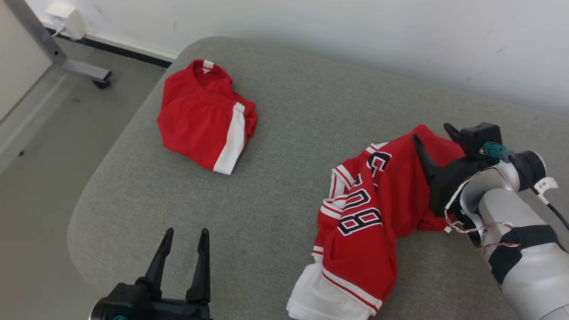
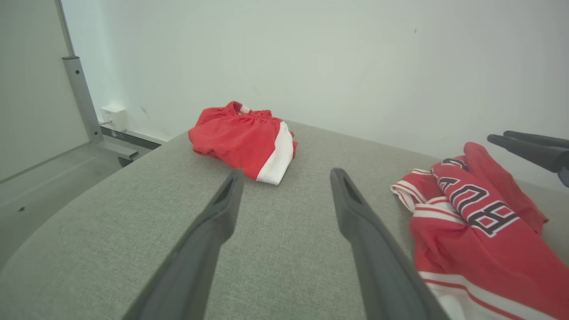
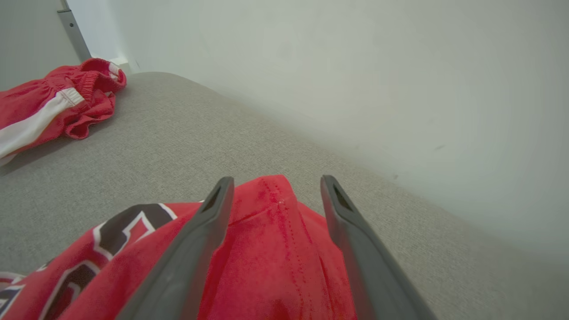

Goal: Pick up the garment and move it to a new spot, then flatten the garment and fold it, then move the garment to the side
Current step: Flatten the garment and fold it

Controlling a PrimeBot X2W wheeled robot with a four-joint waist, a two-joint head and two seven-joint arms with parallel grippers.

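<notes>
The garment, a crumpled red jersey (image 1: pixel 369 222) with white trim and dark numbers, lies at the right of the grey cushioned surface (image 1: pixel 289 133). My right gripper (image 1: pixel 431 132) stands open over the jersey's far end. In the right wrist view a raised fold of the jersey (image 3: pixel 275 258) sits between that gripper's (image 3: pixel 275 181) spread fingers, which do not pinch it. My left gripper (image 1: pixel 186 232) is open and empty near the front edge, left of the jersey (image 2: pixel 480 231). In the left wrist view this gripper (image 2: pixel 286 173) points across bare cushion, and the right gripper (image 2: pixel 498 135) shows at the right edge.
Folded red shorts (image 1: pixel 200 120) with a white side stripe lie at the far left of the cushion, also in the wrist views (image 2: pixel 240 138) (image 3: pixel 49 102). A pale wall runs behind. A metal frame leg (image 1: pixel 66 62) stands on the floor at left.
</notes>
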